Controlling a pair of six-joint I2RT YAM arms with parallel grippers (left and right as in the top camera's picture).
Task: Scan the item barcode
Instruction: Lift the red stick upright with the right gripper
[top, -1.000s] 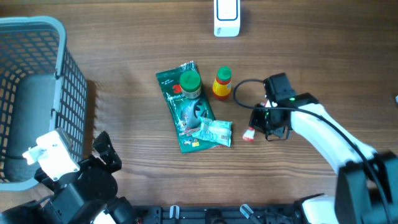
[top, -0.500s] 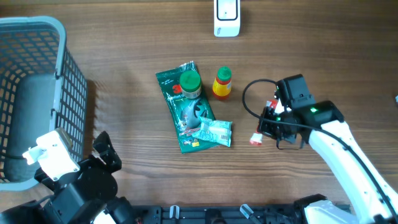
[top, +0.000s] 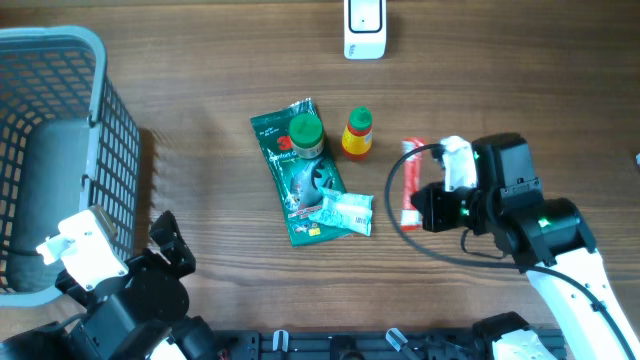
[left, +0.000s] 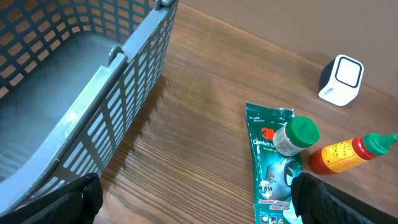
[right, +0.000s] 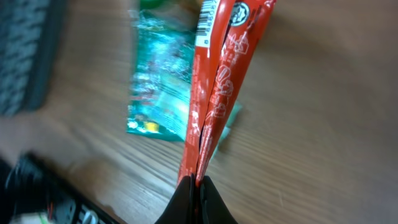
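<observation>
1. Nearest to me, the left fingers (left: 78, 199) stand spread wide and hold nothing. They are high beside the grey plastic lattice basket (top: 100, 120) at the left of the wooden desk (top: 200, 90).
2. The right fingers (right: 186, 200) are clenched on one end of the long red foil packet with white print (right: 217, 93), and the packet points away from them.
3. In the overhead view this red packet is to the right of the small yellow bottle with a green cap (top: 357, 133), near it but apart. I cannot tell if its far end touches the desk.
4. In the middle of the desk lies a flat dark green pouch (top: 298, 185). A round jar with a green lid (top: 305, 133) rests on its far part, and a small pale teal sachet (top: 347, 212) covers its near corner.
5. Farthest, at the far edge, stands a white box-shaped device (top: 364, 28).
</observation>
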